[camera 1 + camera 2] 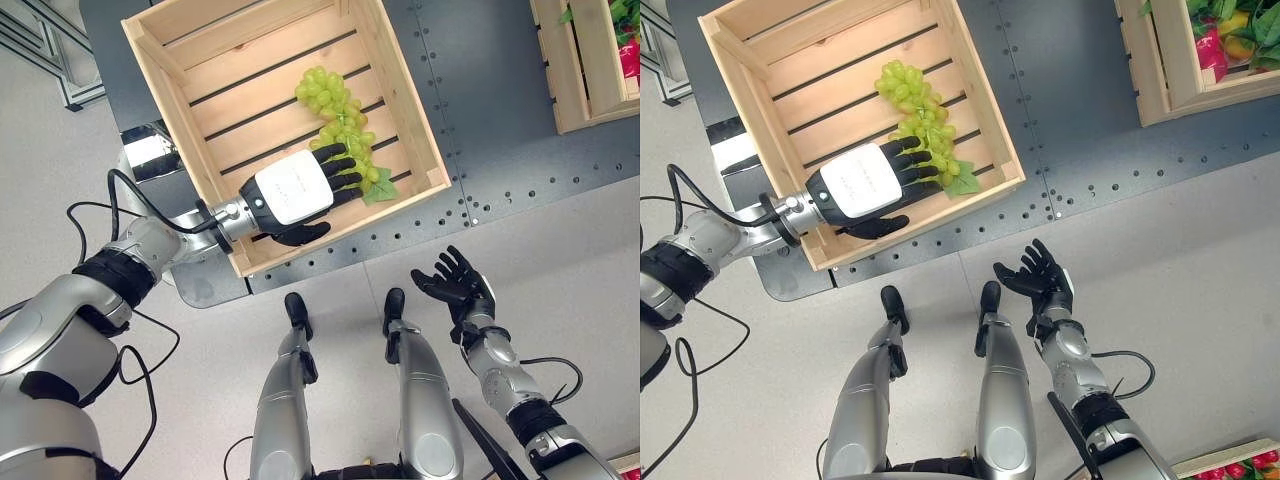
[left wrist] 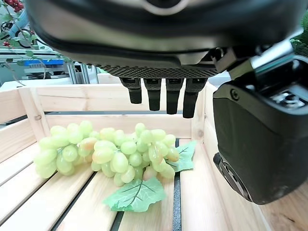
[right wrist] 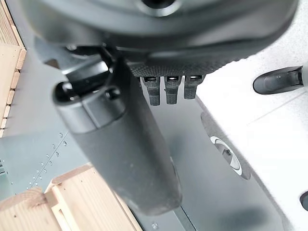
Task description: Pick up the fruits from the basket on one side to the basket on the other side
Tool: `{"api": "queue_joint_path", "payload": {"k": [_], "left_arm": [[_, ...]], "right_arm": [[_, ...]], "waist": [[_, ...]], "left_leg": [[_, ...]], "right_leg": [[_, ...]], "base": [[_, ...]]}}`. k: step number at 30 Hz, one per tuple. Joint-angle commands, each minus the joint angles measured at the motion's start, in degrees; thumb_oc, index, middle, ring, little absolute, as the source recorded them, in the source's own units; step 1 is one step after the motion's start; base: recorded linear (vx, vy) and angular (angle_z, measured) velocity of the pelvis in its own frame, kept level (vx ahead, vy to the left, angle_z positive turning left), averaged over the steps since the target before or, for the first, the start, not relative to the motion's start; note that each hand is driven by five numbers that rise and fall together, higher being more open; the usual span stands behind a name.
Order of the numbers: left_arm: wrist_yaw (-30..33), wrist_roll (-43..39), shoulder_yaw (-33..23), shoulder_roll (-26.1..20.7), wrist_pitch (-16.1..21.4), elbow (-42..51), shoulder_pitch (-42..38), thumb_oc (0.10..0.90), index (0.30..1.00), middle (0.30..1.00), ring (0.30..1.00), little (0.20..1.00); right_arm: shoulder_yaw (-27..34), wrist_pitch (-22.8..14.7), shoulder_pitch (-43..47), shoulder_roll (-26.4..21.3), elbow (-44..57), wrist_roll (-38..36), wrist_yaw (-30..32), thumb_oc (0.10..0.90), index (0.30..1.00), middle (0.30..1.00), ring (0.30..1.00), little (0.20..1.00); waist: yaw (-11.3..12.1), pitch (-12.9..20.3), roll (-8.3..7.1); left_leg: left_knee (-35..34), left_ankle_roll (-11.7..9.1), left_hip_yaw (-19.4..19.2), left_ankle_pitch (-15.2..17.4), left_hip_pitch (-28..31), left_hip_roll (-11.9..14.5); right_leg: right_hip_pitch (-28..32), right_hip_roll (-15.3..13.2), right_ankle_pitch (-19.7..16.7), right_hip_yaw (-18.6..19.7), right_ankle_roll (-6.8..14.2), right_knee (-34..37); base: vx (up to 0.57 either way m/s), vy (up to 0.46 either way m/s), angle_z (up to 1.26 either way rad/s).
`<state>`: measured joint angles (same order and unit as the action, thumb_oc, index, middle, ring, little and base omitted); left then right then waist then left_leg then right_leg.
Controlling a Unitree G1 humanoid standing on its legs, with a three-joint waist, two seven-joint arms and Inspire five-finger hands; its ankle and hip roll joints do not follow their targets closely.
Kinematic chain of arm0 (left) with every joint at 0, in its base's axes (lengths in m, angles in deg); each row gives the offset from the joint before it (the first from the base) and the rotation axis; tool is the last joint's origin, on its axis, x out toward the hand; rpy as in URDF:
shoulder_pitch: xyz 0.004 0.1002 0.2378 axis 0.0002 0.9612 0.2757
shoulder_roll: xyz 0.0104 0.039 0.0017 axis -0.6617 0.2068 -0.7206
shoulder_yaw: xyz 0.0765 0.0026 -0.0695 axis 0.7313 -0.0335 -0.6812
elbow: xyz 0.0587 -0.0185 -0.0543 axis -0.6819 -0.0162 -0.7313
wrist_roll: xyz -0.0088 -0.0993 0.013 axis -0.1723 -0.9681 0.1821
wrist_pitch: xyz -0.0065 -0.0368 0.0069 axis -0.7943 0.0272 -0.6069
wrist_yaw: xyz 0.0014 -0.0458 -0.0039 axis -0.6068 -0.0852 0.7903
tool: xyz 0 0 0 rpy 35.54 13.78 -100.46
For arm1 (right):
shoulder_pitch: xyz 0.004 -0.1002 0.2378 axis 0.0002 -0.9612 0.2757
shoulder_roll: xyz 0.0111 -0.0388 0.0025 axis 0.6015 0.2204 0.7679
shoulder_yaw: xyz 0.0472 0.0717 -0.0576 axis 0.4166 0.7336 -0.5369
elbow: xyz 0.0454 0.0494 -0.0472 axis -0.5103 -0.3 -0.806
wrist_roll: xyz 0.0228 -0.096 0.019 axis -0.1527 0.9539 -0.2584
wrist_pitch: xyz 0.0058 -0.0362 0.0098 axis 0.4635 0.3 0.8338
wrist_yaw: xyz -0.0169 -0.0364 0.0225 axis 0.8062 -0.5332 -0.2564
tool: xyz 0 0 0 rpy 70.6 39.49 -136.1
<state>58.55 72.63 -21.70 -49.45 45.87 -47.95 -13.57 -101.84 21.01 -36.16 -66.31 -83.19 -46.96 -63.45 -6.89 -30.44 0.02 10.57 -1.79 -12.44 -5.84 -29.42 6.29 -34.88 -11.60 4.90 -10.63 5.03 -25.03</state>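
Closest to the head camera, the left hand (image 1: 293,190) reached into the left wooden crate (image 1: 160,75) from its left side, palm down, with its fingers (image 2: 154,96) held straight and hanging just above the bunch of green grapes (image 1: 343,125). Its thumb stood off to one side, also uncurled, so the hand was spread and held nothing. In its own wrist view a clear gap showed between the fingertips and the fruit.

Those grapes lay on the slatted crate floor near the right-hand wall, with a green leaf (image 2: 137,195) at the near end of the bunch. No other fruit was visible in that crate.

Further right, the dark perforated surface (image 1: 500,140) carried both crates. The right hand (image 1: 455,282) hung idle, low and off the surface, over the pale floor, palm inward with its fingers relaxed and apart, holding nothing.

At the far right stood the second wooden crate (image 1: 1165,70), well apart from the first, with red, yellow and green produce (image 1: 1230,35) showing inside it; which fruits these were could not be told.

Judged from this layout, one bunch was already lying in the left crate. Whether it had just been set down or awaited lifting could not be told. With the hand empty above it, further fruit in the right crate seemed left to handle.
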Motion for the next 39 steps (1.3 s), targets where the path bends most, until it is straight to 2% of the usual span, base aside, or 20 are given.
{"api": "queue_joint_path", "payload": {"k": [1,5,13,19,28,34,39], "left_arm": [[5.4,-2.4,-3.8,-1.6,-1.3,8.5,1.4,0.800,0.900,0.900,0.900,0.900],[5.6,-3.3,-4.1,-3.2,-7.2,6.2,-3.7,0.800,0.900,0.900,0.900,0.900],[1.9,-0.5,-2.2,-3.3,-14.1,1.8,-14.4,0.800,0.900,0.900,0.900,0.900],[-5.7,2.8,1.3,-2.4,-13.5,0.6,-19.5,0.800,0.900,0.900,0.900,0.900],[-11.9,3.9,5.5,-1.1,-13.2,-1.5,-24.4,0.800,0.900,0.900,0.900,0.900],[-17.6,5.6,7.5,-0.2,-16.6,-3.4,-27.2,0.800,0.900,0.900,0.900,0.900],[-15.3,7.4,7.6,0.5,-20.5,-4.9,-28.3,0.800,0.900,0.900,0.900,0.900]], "right_arm": [[1.8,-2.4,-0.8,-1.2,4.7,-1.6,1.8,0.800,0.900,0.900,0.900,0.900],[1.8,-1.7,-1.2,-2.2,4.7,-1.5,1.0,0.800,0.900,0.900,0.900,0.900],[1.8,-1.9,-2.5,-2.8,4.5,-1.5,-0.2,0.800,0.900,0.900,0.900,0.900],[1.8,-2.0,-1.5,-2.5,3.0,-1.7,-1.2,0.800,0.900,0.900,0.900,0.900],[1.6,-2.8,-0.6,-2.2,0.8,-2.5,-1.5,0.800,0.900,0.900,0.900,0.900],[1.4,-3.2,-0.5,-1.8,0.5,-3.3,-0.5,0.800,0.900,0.900,0.900,0.900],[1.5,-3.6,-1.2,-1.6,0.3,-3.8,-0.9,0.800,0.900,0.900,0.900,0.900]], "waist": [[0.6,0.6,-0.16],[0.1,0.6,0.19],[-1.2,0.6,-0.01],[-1.7,0.6,0.01],[-2.3,0.6,-0.23],[-2.7,0.6,-0.51],[-3.2,0.6,-0.69]], "left_leg": [[5.3,-0.7,-0.8,9.3,1.1,-0.1],[5.3,-0.7,-1.2,9.2,0.8,-0.2],[5.6,-0.6,-2.0,8.9,0.3,0.2],[6.1,-0.6,-2.3,9.1,-0.3,0.3],[6.8,-0.5,-2.7,9.2,-1.7,0.7],[7.2,-0.3,-2.9,9.0,-3.9,0.9],[7.3,0.0,-3.2,9.1,-5.0,0.9]], "right_leg": [[3.4,0.2,0.3,-0.2,0.5,2.2],[2.8,0.1,0.4,0.3,0.3,1.7],[1.7,0.0,0.1,0.6,0.3,1.3],[1.1,0.0,0.1,0.7,0.3,0.9],[-0.5,0.1,0.1,1.0,0.3,0.2],[-2.6,0.5,-0.5,1.4,0.6,0.3],[-4.0,0.7,-0.9,1.9,0.7,0.4]], "base": [[0.02,0.030,0.00],[0.02,0.039,-0.01],[0.00,0.000,0.00],[0.00,0.000,0.00],[0.00,0.000,0.00],[0.01,-0.005,0.02],[0.00,0.000,0.00]]}}
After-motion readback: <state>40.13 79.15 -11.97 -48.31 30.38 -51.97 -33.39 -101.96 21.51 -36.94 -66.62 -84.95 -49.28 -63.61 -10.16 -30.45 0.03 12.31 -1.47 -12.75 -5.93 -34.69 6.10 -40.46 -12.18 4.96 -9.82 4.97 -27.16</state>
